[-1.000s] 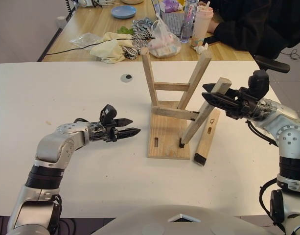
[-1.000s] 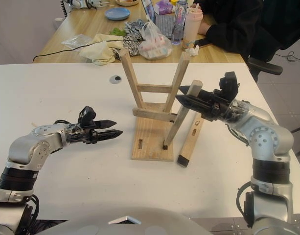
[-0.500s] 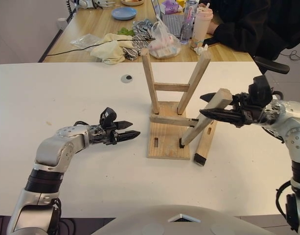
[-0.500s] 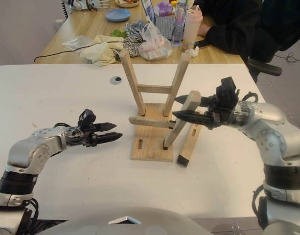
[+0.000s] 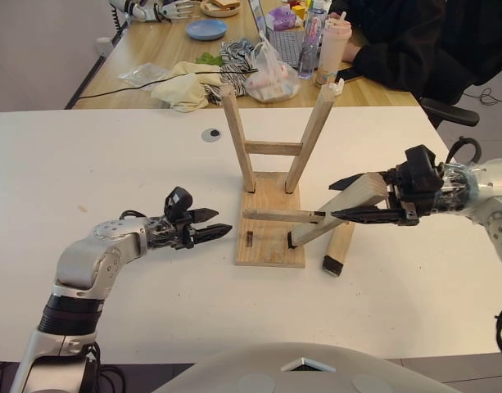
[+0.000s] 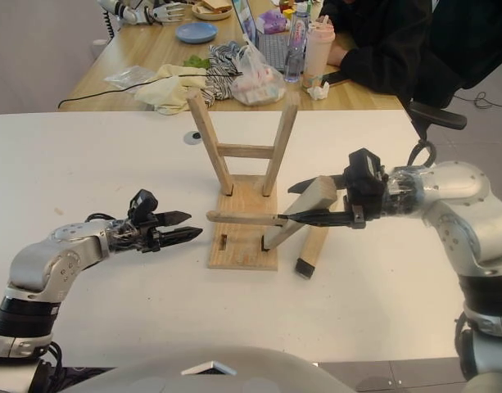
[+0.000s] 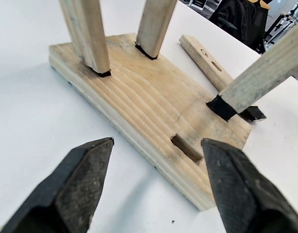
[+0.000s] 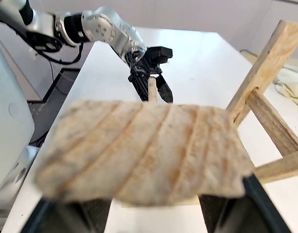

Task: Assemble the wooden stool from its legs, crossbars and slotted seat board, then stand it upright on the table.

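Left eye view: right gripper [image 5: 333,201] pinches the top of a tilted leg [image 5: 316,231] — its foot touches the seat board [image 5: 271,244]. Left gripper [image 5: 219,223], fingers spread, hovers just left of that board, flat on the worktop [image 5: 111,164].

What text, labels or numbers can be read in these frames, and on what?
No text is readable.
Label on the bottle on the back table: too small to read.
Loose leg lying flat: holes only, no writing.
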